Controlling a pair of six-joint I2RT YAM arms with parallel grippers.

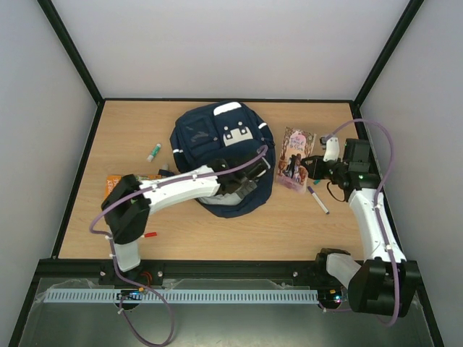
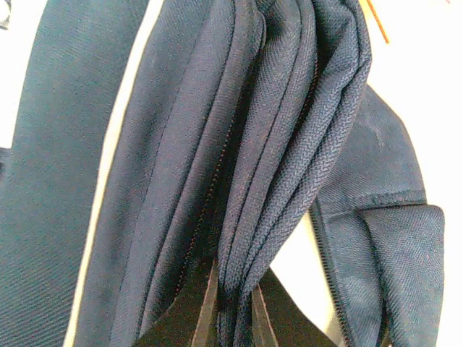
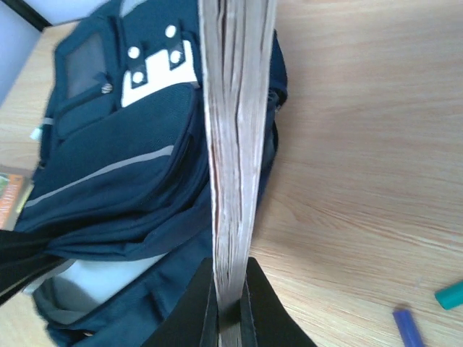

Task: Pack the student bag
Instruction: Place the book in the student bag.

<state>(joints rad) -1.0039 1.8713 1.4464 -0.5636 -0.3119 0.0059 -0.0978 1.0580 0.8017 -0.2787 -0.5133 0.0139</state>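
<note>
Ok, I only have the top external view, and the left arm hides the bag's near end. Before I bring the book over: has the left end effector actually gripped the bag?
Observer: Yes. The left wrist view shows the left end effector shut on a bunched navy fold of the student bag.
Operator: Is the mouth pulled open there?
Observer: Cannot tell. That view shows only stacked folds, with a zip track beside them.
Operator: And the grip on the book?
Observer: The right wrist view shows the right end effector shut on one edge of the book, with the pages edge-on to the camera.
</note>
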